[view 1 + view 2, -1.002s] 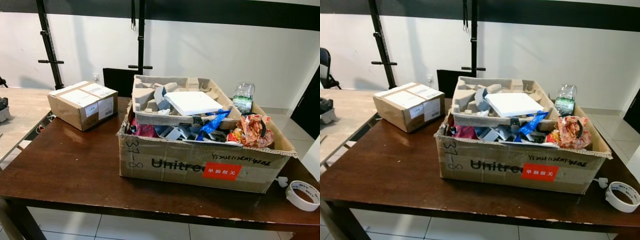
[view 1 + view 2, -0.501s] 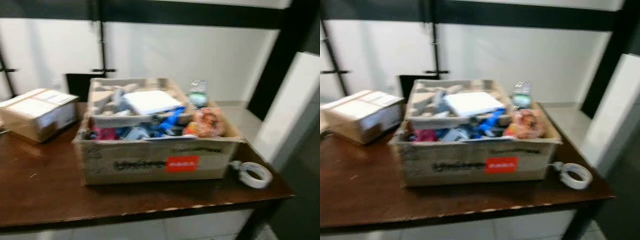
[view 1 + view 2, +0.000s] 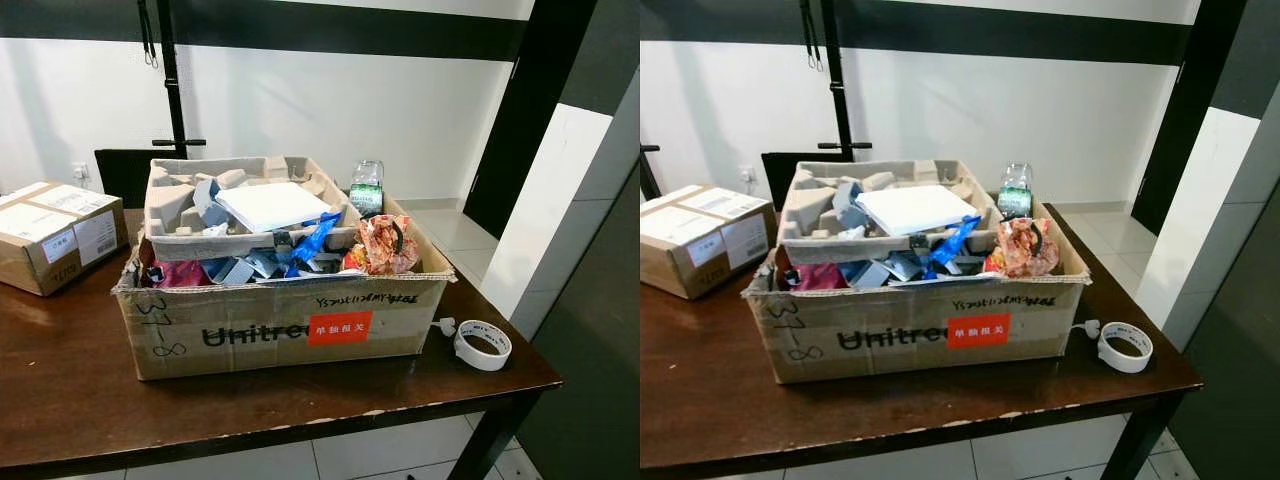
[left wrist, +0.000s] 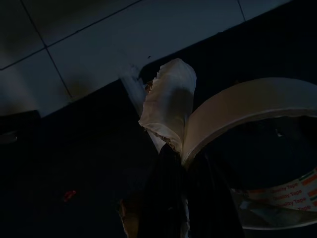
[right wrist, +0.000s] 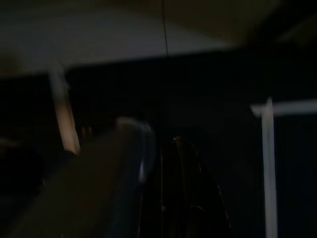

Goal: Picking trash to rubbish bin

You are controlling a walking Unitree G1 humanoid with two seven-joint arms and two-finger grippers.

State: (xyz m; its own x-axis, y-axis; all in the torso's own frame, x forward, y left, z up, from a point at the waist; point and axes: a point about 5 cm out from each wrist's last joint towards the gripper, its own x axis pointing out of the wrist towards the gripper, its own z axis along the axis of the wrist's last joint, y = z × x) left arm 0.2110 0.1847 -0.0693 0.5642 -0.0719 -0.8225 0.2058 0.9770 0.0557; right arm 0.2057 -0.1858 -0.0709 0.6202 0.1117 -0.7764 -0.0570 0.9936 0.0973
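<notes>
From the left eye view, a large cardboard box [image 3: 270,325] marked "Unitree" stands on the dark wooden table [image 3: 80,390], heaped with trash: a moulded pulp tray [image 3: 175,205], a white flat slab [image 3: 272,205], a blue wrapper [image 3: 312,240], a crumpled orange snack bag [image 3: 378,245] and a plastic bottle [image 3: 367,187] at the far right corner. A roll of tape [image 3: 482,344] lies on the table just beside the box, near the table's right edge, and a smaller sealed carton [image 3: 55,235] sits well apart to the left. No rubbish bin can be made out here. The step in hand appears to be approach and survey, with nothing yet reached for on the table.

The right eye view gives the same layout; the next move likely calls for choosing one piece, perhaps the loose tape roll, and bringing an arm up to it.

In the dark left wrist view, the left hand [image 4: 181,198] has its black fingers closed together on a strip of tape [image 4: 168,106] peeling off a tape ring [image 4: 257,124], above a tiled floor [image 4: 74,44].

The right wrist view is too dark and blurred; I cannot tell the right hand's [image 5: 171,198] state.
</notes>
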